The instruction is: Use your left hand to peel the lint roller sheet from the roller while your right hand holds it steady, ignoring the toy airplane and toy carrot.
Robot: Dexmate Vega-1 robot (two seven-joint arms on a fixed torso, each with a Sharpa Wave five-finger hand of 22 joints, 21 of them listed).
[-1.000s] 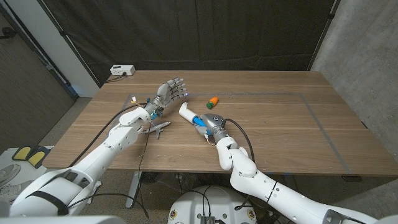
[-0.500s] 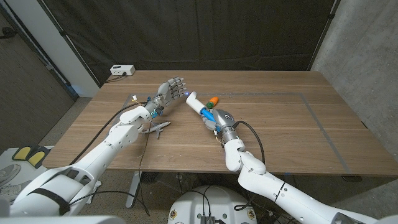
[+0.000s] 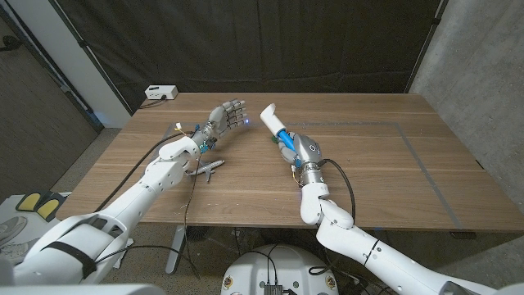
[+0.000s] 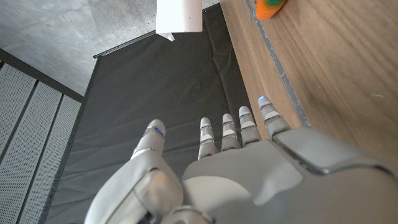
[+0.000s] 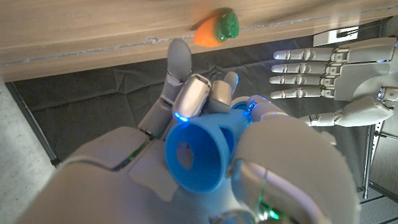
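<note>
Head view: roller (image 3: 269, 116) raised above the table (image 3: 377, 164), gripped by its blue handle in right hand (image 3: 300, 150), white end angled toward left hand (image 3: 227, 115), likely for peeling. Left hand spread wide, holding nothing, near the roller.

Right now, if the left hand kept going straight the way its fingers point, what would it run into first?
Probably the white roll of the lint roller, which the right hand holds raised just beyond the left hand and its open fingers. Depth is unclear, so they might pass beside it.
</note>
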